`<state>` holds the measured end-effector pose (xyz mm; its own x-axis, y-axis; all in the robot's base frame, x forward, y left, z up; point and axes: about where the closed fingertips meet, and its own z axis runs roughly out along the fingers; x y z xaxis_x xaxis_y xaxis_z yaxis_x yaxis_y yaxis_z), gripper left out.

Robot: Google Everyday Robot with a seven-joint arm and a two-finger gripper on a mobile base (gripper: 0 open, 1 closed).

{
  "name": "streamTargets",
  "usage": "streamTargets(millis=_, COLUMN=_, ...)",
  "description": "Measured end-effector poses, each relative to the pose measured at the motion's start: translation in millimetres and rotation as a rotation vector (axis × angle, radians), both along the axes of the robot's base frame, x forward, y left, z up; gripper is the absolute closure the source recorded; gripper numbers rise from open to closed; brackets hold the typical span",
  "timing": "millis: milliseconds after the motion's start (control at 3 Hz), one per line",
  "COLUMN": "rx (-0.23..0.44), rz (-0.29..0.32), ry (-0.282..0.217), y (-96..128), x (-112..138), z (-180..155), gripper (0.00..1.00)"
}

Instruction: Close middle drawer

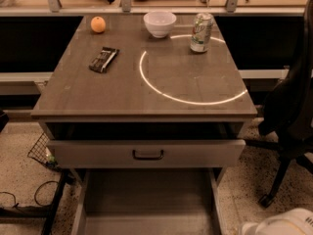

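The middle drawer [146, 199] is pulled far out toward me below the tabletop. Its long plain grey-brown box interior shows, and it looks empty. Its front panel and handle are cut off by the bottom edge of the view. Above it, another drawer's front [98, 153] with a dark bar handle [147, 154] stands slightly out from the cabinet. My gripper is out of view. Only a white rounded part of my arm [283, 224] shows at the bottom right corner, to the right of the open drawer.
On the tabletop [195, 82] are an orange [98, 24], a white bowl [160, 23], a green can [201, 32] and a dark snack bar [104, 59]. A black office chair [293, 106] stands at the right. A wire basket [41, 151] and cables [29, 199] lie left.
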<state>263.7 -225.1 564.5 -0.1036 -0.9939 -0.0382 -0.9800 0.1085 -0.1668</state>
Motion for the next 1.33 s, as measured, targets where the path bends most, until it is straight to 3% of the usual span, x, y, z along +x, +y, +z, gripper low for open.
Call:
streamTargets(millis=667, rx=0.026, rz=0.121, ry=-0.016, y=11, x=-21, z=-65, gripper=1.0)
streamTargets(millis=1333, rx=0.048, rz=0.19, ry=0.068, y=30, x=-39, z=-117, gripper=1.0)
